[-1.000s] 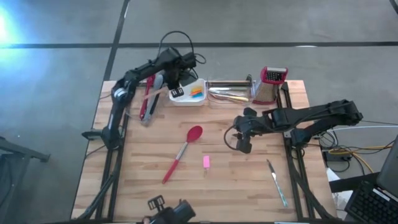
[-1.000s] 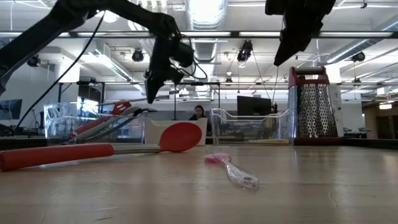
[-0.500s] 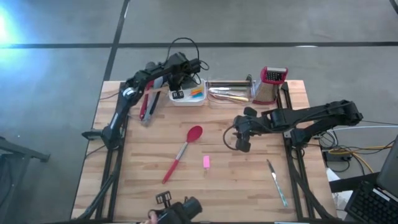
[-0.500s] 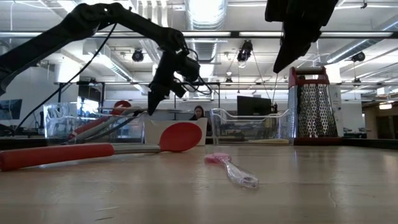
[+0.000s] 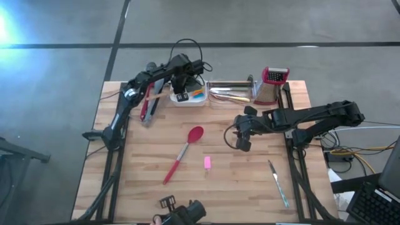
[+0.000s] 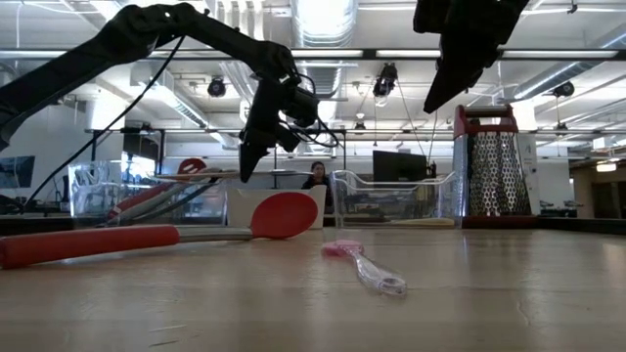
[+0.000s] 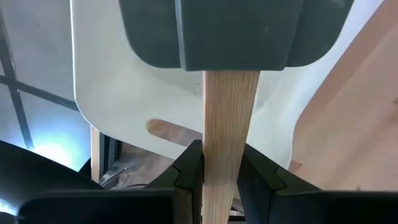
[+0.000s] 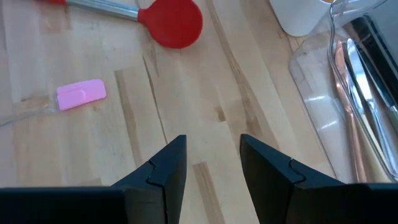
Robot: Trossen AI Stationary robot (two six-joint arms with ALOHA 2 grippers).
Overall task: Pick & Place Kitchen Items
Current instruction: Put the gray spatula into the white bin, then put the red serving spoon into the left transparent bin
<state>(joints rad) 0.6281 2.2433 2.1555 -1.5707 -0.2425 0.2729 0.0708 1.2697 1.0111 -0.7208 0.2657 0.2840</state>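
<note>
the left gripper (image 5: 181,87) hangs at the table's (image 5: 144,187) 12 o'clock edge, over the white tray (image 5: 199,99), and its jaws are clamped on the flat wooden handle of a utensil (image 7: 227,143). the left wrist view shows that handle (image 5: 156,95) running straight out between the two fingers (image 7: 186,171), with the tray's white wall behind it. the hold looks meant to carry the utensil to where it gets sorted, though which container is the goal i cannot tell.

just beside the tray toward 9 o'clock lie the red and black utensils (image 5: 147,103), already grouped in a clear bin. toward 3 o'clock of the tray a second clear bin (image 5: 229,94) holds the knives, with the grater (image 5: 270,84) beyond it.

the right gripper (image 5: 242,142) hovers above bare wood a little toward 3 o'clock of the table's centre. its jaws stand apart and hold nothing; the right wrist view shows only planks between them.

still loose on the table are the red spoon (image 5: 185,152) near the centre, the small pink-headed utensil (image 5: 207,162) just toward 5 o'clock of it, and a knife (image 5: 277,181) well apart at about 4 o'clock. the open right jaws look poised to go for one of these.
</note>
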